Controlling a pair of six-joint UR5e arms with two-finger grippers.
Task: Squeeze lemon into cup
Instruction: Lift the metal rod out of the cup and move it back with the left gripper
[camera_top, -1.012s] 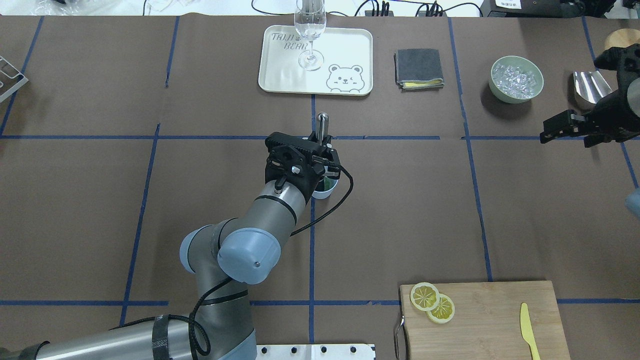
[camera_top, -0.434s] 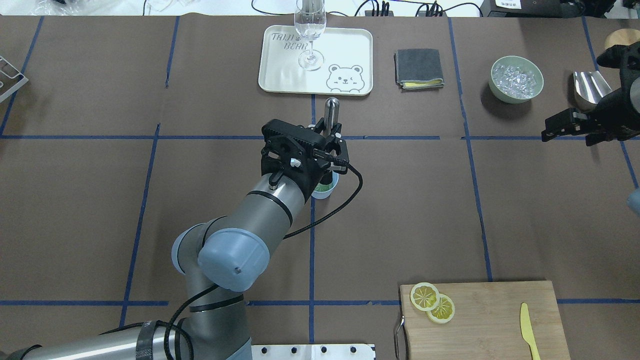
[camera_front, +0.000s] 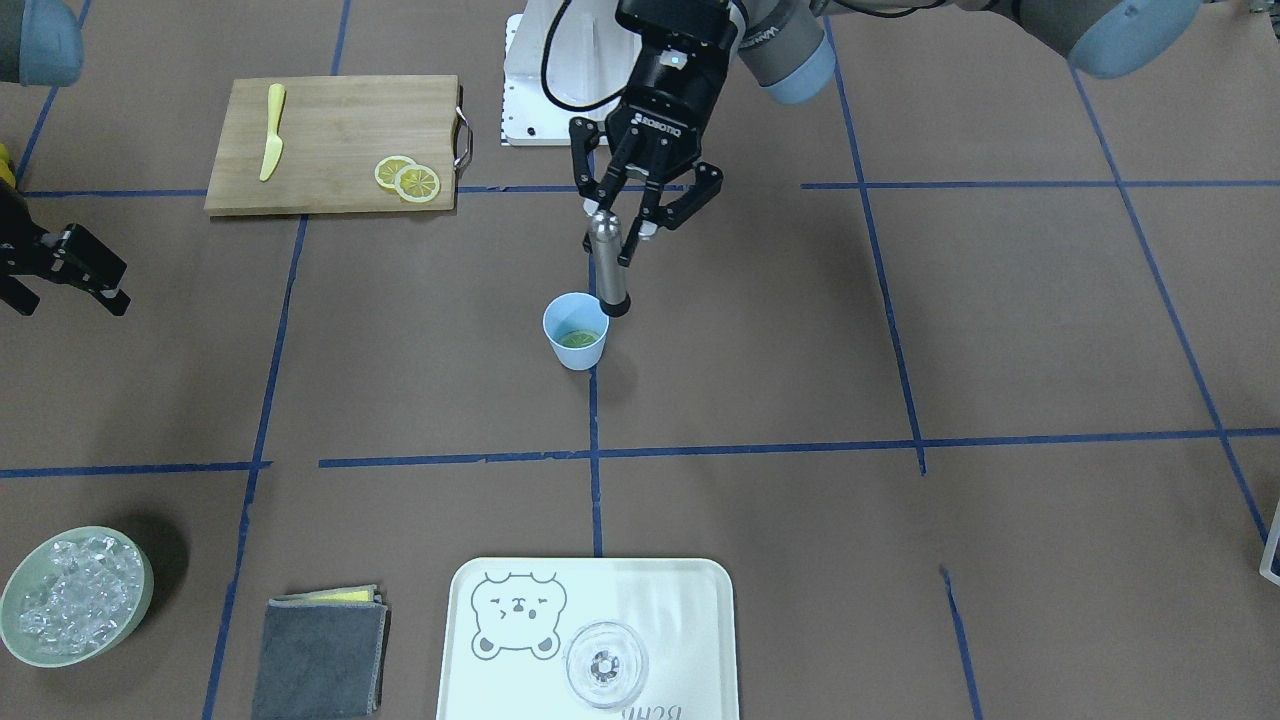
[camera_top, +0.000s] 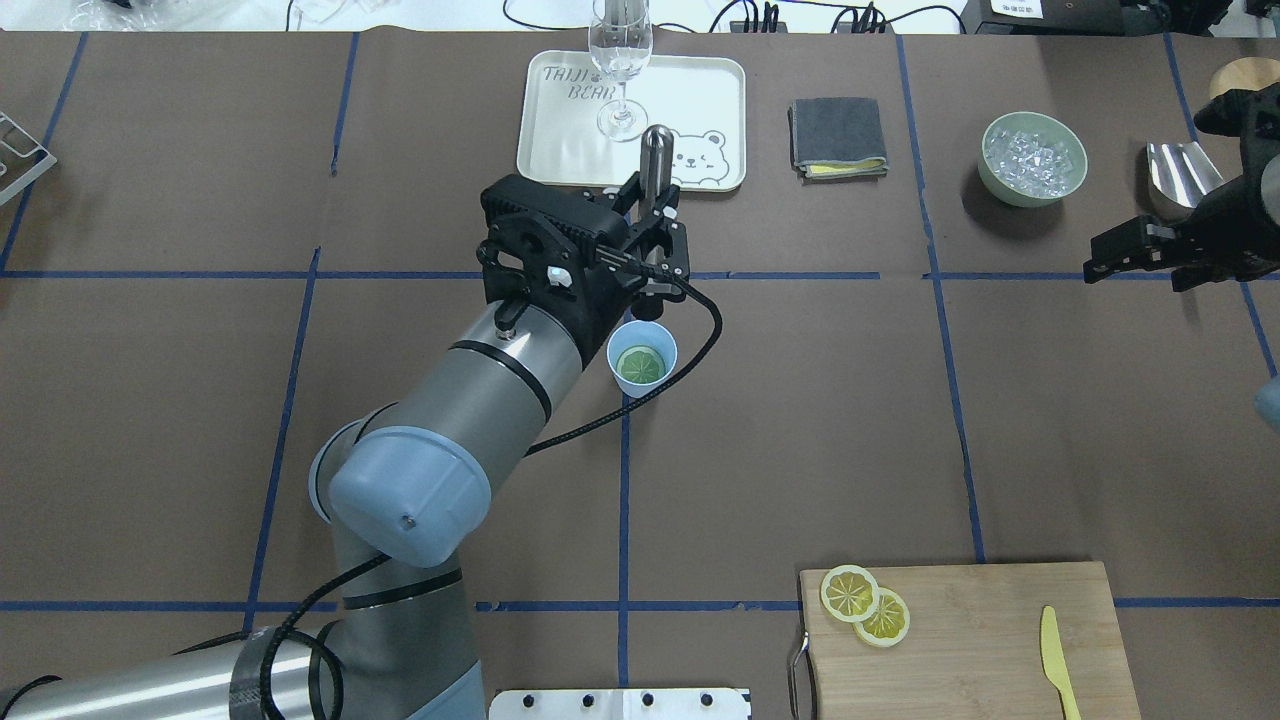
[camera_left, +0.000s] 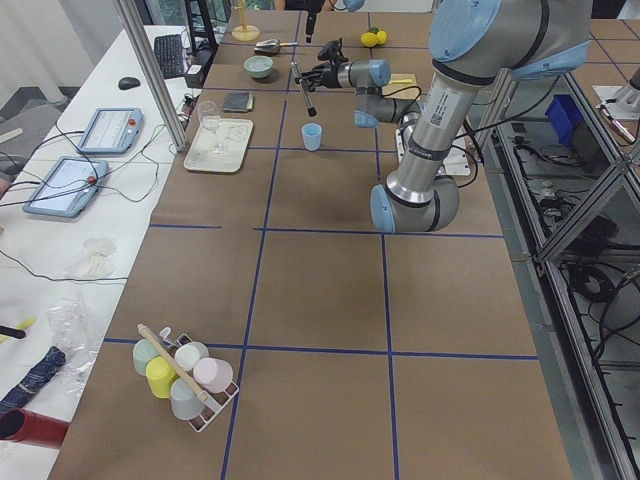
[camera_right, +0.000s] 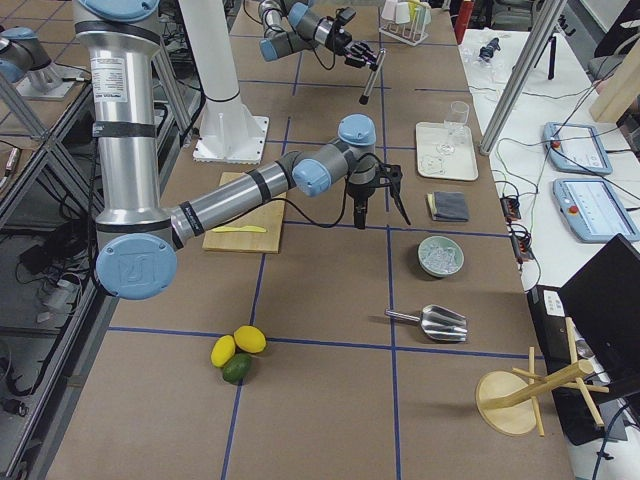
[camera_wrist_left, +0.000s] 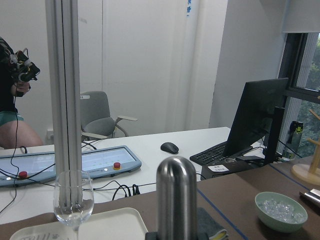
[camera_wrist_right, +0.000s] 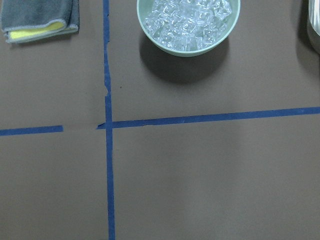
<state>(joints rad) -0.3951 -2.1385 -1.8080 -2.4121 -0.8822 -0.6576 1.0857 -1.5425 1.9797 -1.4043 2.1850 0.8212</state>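
Note:
The light-blue cup (camera_top: 641, 358) stands mid-table with a lemon slice (camera_top: 640, 365) lying flat inside it; the cup also shows in the front-facing view (camera_front: 575, 330). My left gripper (camera_top: 655, 218) is shut on a steel muddler (camera_top: 656, 150) and holds it raised just beyond the cup; in the front-facing view the muddler's tip (camera_front: 615, 303) is beside the cup's rim. Two more lemon slices (camera_top: 866, 603) lie on the wooden board (camera_top: 1000, 640). My right gripper (camera_top: 1130, 270) is open and empty at the far right.
A white bear tray (camera_top: 700, 100) with a clear glass (camera_top: 620, 60) is at the back. A grey cloth (camera_top: 838, 137), the green bowl of ice (camera_top: 1033, 158) and a metal scoop (camera_top: 1180, 175) are back right. A yellow knife (camera_top: 1055, 650) lies on the board.
My left gripper has lifted the muddler out of the cup and moved it up toward the tray. The cup's inside with the slice now shows. The right arm has barely moved.

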